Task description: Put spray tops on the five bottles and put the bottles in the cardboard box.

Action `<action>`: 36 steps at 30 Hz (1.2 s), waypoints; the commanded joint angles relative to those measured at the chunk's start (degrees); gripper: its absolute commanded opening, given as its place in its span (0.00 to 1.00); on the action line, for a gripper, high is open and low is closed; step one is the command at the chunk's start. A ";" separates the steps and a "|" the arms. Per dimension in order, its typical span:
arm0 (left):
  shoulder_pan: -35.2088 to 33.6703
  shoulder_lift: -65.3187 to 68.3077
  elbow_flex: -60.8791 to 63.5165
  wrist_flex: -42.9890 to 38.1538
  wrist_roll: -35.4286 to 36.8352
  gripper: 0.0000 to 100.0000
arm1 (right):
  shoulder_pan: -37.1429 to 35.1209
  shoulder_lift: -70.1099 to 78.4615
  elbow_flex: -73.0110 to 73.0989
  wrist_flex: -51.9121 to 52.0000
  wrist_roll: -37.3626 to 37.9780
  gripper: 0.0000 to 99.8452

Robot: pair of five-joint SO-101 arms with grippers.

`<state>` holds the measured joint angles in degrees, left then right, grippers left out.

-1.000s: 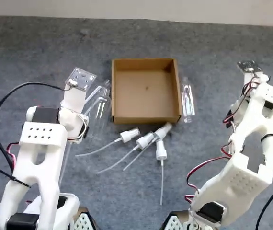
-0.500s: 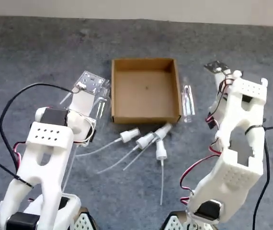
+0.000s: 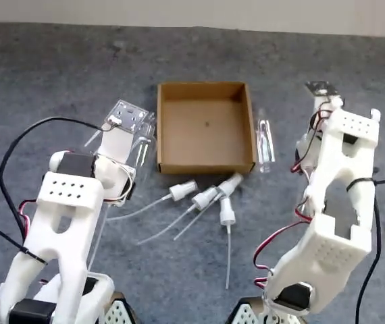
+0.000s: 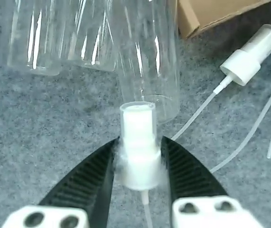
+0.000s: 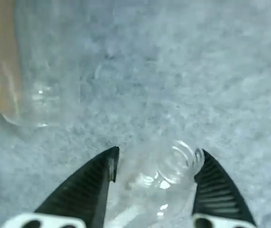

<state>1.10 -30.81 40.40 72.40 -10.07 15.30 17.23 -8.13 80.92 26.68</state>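
My left gripper (image 4: 139, 145) is shut on a white spray top (image 4: 138, 142), its nozzle end close to the base of a clear bottle (image 4: 147, 66) lying on the carpet. From above, this gripper (image 3: 117, 182) hangs just left of the cardboard box (image 3: 206, 164), over the clear bottles (image 3: 145, 138). My right gripper (image 5: 157, 159) is opening around a clear bottle (image 5: 173, 166) whose threaded neck shows between the fingers; it (image 3: 317, 91) is right of the box. One more bottle (image 3: 265, 140) lies along the box's right wall.
Several loose spray tops with long dip tubes (image 3: 204, 198) lie on the grey carpet in front of the box. The box is open on top. Cables hang from both arms. Open carpet lies behind the box.
The right arm swung left toward the box, then eased slightly back. The left gripper shifted a little right toward the bottles and has held still since.
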 commanded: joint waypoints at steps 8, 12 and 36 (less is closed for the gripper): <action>1.10 -1.63 -0.13 -0.88 0.26 0.00 | 0.22 -6.29 -0.22 -0.31 -4.57 0.29; 1.10 -1.45 -0.13 -0.97 0.26 0.00 | -0.04 -6.37 2.24 -0.92 -10.20 0.29; 1.19 -1.71 2.86 -3.78 0.35 0.00 | 2.15 2.68 1.54 -7.08 -12.40 0.05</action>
<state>1.10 -30.81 43.47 69.49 -10.07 16.88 24.18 -4.26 73.89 11.74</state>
